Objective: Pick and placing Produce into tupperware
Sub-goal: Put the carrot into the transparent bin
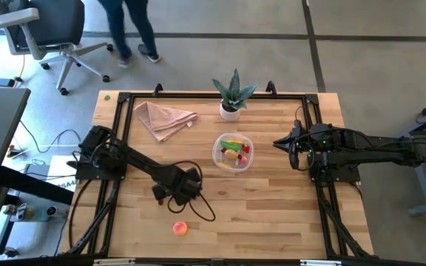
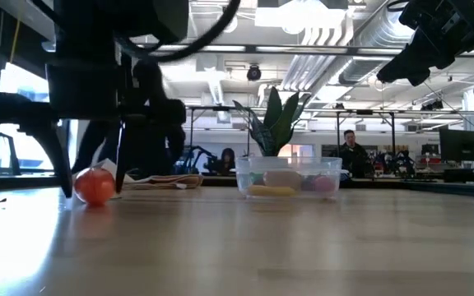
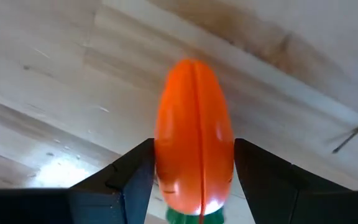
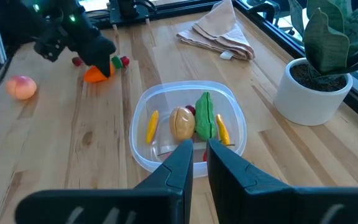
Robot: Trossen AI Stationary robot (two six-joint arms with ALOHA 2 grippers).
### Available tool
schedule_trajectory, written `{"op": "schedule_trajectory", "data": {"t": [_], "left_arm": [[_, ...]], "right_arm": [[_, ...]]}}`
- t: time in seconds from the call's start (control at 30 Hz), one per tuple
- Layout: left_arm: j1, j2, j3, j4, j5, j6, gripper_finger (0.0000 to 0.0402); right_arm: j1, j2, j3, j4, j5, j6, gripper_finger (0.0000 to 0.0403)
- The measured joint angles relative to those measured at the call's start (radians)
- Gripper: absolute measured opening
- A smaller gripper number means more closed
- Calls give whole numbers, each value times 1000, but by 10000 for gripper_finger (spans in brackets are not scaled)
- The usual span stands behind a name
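An orange carrot (image 3: pixel 194 112) with a green top lies on the wooden table at the near left. My left gripper (image 3: pixel 193 142) points down over it, open, with one finger on each side of the carrot (image 2: pixel 95 186), close to its green end. The clear tupperware (image 1: pixel 215 152) stands at the table's middle and holds a green pod (image 4: pixel 204 115), yellow strips (image 4: pixel 152 126) and a tan piece. A pink-orange peach (image 1: pixel 180 228) rests near the front edge. My right gripper (image 4: pixel 199 149) hangs shut above the table, right of the tupperware. My left gripper has a finger (image 3: pixel 129 171) close along each long side of the carrot, near its green end (image 3: pixel 191 214). I cannot tell whether the fingers touch it. They come from above, across the carrot, which lies on the table.
A spiky potted plant (image 1: pixel 231 96) stands at the far edge, with a folded tan cloth (image 1: pixel 165 118) to its left. Small red pieces (image 4: pixel 124 61) lie beside the carrot. A black frame runs along the table's left, far and right sides.
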Motion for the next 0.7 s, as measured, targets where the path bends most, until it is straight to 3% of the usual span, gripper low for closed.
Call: {"op": "schedule_trajectory", "data": {"t": [0.7], "left_arm": [[20, 19, 0, 9, -41, -53, 205]], "right_arm": [[0, 0, 0, 0, 0, 0, 35]]}}
